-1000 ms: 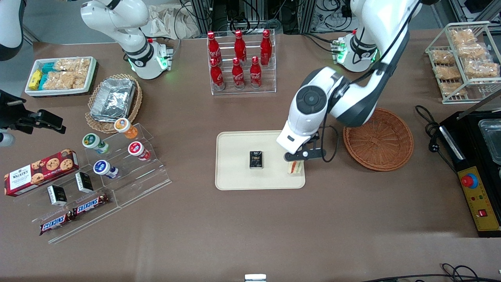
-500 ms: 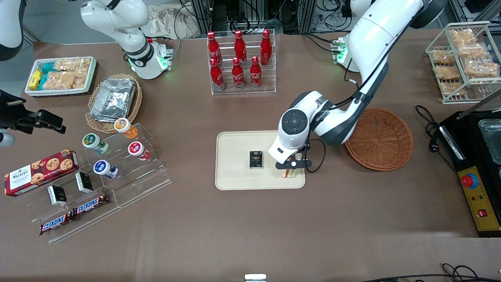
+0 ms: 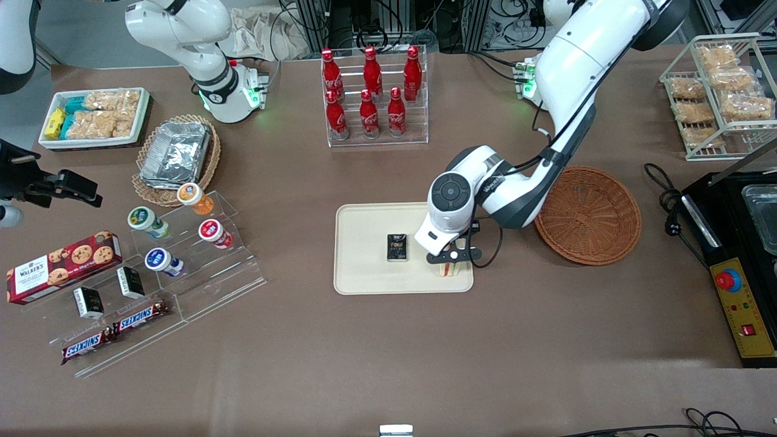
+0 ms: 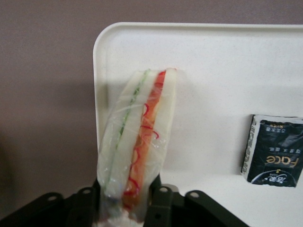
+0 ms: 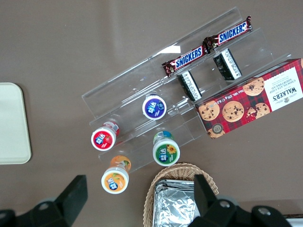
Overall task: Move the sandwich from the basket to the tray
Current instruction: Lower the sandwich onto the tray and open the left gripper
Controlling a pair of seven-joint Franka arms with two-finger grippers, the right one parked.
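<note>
My left gripper [image 3: 450, 260] is opening around the sandwich [image 3: 448, 269], a wrapped wedge of white bread with red and green filling, low over the cream tray [image 3: 364, 243], at the tray's corner nearest the front camera and the basket. In the left wrist view the sandwich [image 4: 137, 142] stands between the black fingers [image 4: 160, 208] of my gripper [image 4: 127, 210], over the tray [image 4: 213, 85] near its rounded corner. The reddish-brown wicker basket [image 3: 587, 215] sits beside the tray, toward the working arm's end, with nothing in it.
A small black box [image 3: 397, 247] lies in the middle of the tray, also seen in the left wrist view [image 4: 273, 157]. A rack of red bottles [image 3: 371, 97] stands farther from the front camera. A black appliance [image 3: 737, 255] sits at the working arm's end.
My gripper has lowered the sandwich at the tray's corner by the basket. The last half second shows only a slight shift.
</note>
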